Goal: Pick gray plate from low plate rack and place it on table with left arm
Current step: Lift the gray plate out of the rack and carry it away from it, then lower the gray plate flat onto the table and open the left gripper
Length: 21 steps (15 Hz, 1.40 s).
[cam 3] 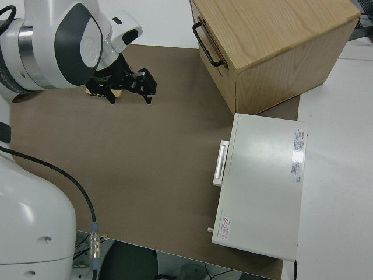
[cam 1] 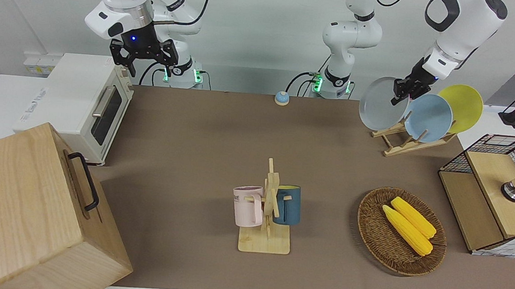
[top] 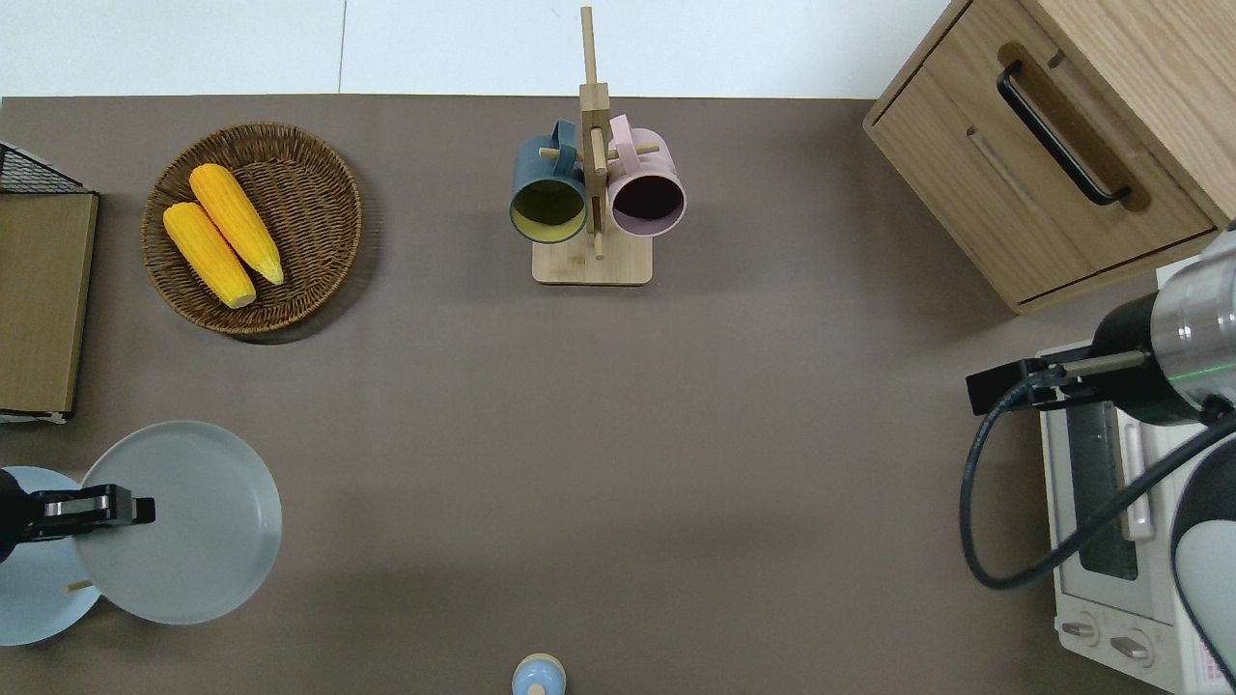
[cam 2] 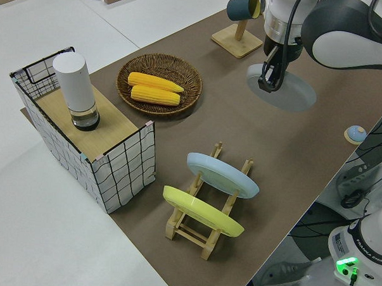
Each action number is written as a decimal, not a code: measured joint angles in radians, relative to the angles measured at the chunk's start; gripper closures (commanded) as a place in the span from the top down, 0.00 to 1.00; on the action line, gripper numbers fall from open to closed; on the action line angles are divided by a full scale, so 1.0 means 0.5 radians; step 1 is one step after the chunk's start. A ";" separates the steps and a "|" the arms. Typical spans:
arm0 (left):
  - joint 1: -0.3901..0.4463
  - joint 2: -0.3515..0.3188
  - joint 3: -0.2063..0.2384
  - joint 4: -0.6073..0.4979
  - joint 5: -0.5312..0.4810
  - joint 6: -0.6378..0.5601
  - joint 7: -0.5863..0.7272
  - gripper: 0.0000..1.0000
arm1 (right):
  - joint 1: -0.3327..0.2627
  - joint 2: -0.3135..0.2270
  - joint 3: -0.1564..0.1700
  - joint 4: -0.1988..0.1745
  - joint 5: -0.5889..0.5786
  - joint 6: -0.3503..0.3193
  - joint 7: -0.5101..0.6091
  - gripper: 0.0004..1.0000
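My left gripper is shut on the rim of the gray plate and holds it tilted in the air. In the overhead view the gray plate and the left gripper are over the end of the low plate rack that points toward the table's middle, and over the brown mat beside it. The plate is clear of the rack's pegs. In the left side view the left gripper holds the plate well away from the rack. My right gripper is parked and open.
A sky-blue plate and a yellow plate stand in the rack. A corn basket, a mug stand with two cups, a wire basket, a toaster oven, a wooden cabinet and a small bell are on the table.
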<state>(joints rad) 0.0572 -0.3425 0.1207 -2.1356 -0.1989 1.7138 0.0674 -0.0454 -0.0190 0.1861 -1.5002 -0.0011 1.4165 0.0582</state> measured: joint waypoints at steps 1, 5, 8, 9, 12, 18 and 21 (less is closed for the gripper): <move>0.000 0.001 0.000 -0.001 -0.074 -0.019 0.000 0.00 | 0.000 0.000 0.000 0.000 0.000 0.000 0.000 0.99; -0.027 0.022 -0.002 -0.016 -0.302 -0.059 0.009 0.00 | 0.000 0.000 0.000 0.000 0.000 0.000 0.000 0.99; -0.079 0.055 -0.005 -0.043 -0.444 -0.061 0.009 0.00 | 0.000 0.000 0.000 0.000 0.000 0.000 0.000 0.99; -0.084 0.069 -0.006 -0.062 -0.489 -0.060 0.033 0.00 | 0.000 0.000 0.000 0.000 0.000 0.000 0.000 0.99; -0.079 0.129 0.007 -0.153 -0.604 -0.036 0.244 0.00 | 0.000 0.000 0.000 0.000 0.000 0.000 0.000 0.99; -0.077 0.239 0.012 -0.487 -0.867 0.296 0.745 0.00 | 0.000 0.000 0.000 0.000 0.000 0.000 0.000 0.99; -0.074 0.382 0.030 -0.574 -1.026 0.403 1.066 0.00 | 0.000 0.000 0.000 0.000 0.000 0.000 0.000 0.99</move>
<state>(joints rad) 0.0200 -0.1514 0.1355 -2.4224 -0.7120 1.9151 0.6005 -0.0454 -0.0190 0.1861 -1.5002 -0.0011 1.4165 0.0582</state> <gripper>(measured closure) 0.921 0.009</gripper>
